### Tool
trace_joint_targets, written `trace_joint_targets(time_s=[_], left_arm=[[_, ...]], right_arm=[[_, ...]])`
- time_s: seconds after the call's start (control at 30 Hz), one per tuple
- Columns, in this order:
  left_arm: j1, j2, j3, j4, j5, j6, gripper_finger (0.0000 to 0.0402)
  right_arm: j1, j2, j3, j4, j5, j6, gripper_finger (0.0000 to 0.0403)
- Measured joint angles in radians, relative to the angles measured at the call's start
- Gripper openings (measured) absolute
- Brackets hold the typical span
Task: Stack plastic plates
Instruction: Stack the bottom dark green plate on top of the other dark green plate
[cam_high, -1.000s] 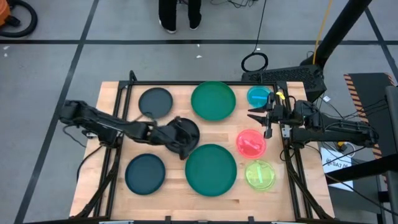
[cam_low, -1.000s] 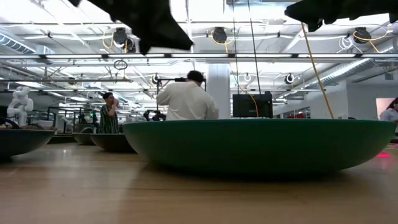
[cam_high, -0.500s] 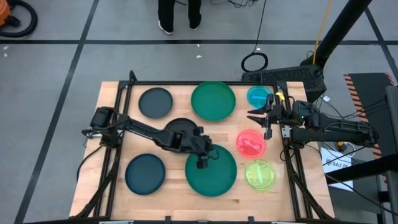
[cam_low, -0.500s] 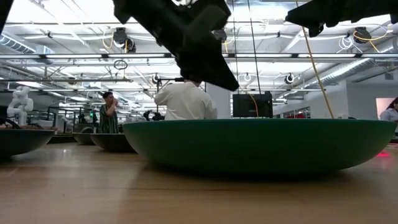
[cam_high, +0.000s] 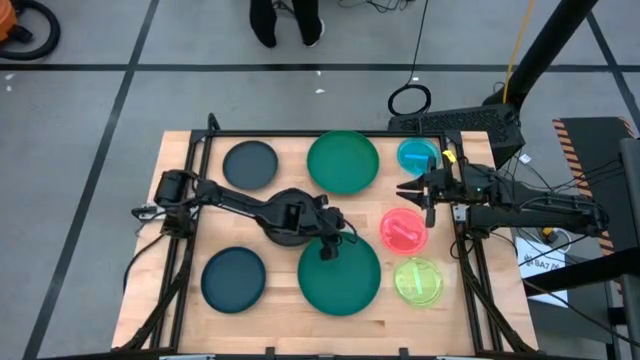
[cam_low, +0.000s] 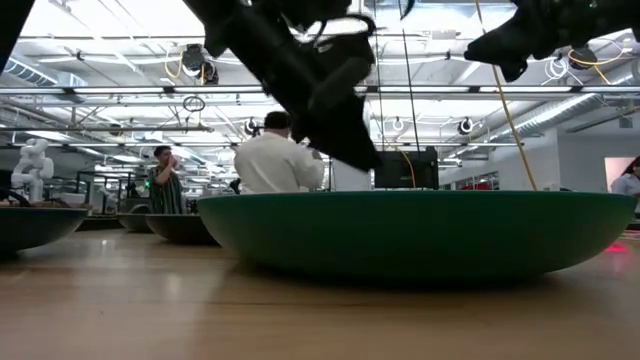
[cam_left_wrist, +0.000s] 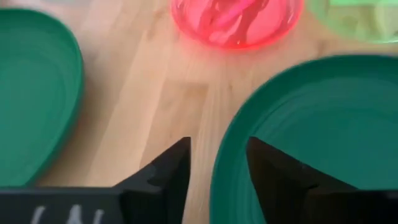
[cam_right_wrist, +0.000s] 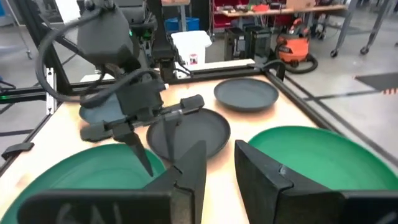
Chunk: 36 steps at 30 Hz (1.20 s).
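High view, change: left gripper (cam_high: 325, 248) has come off the middle dark grey round plastic plate (cam_high: 285, 213) and swung over the rim of the near large green round plastic plate (cam_high: 340, 272) in the last second.
Meaning: likely lining up a rim grab on that plate; nothing stacked yet.
Left gripper: fingers spread, straddling the rim in left wrist view.
Left arm: stretched low across the desk (cam_high: 180, 300).
Right gripper (cam_high: 420, 190): spread, empty, hovering between the small blue translucent plate (cam_high: 415, 155) and the pink one (cam_high: 403, 229).
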Motion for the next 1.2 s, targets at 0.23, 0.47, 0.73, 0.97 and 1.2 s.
trace_joint_targets(time_s=[0.23,0.47,0.73,0.97,1.2], left_arm=[[0.017,0.045,-0.001,0.005,-0.001,-0.002,0.0179],[0.021,0.084,-0.003,0.005,0.023,-0.003,0.0179],[0.019,0.112,-0.001,0.018,0.031,-0.015,0.0179],[0.011,0.114,-0.002,0.014,0.054,-0.010,0.0177],[0.006,0.114,-0.002,-0.007,0.054,-0.016,0.0115]], right_arm=[[0.000,0.000,0.000,-0.024,-0.041,0.005,0.0077],[0.001,0.000,0.000,-0.033,-0.105,0.006,0.0077],[0.000,0.000,0.000,-0.053,-0.104,0.005,0.0077],[0.000,0.000,0.000,-0.068,-0.103,0.002,0.0077],[0.000,0.000,0.000,-0.068,-0.102,0.001,0.0077]])
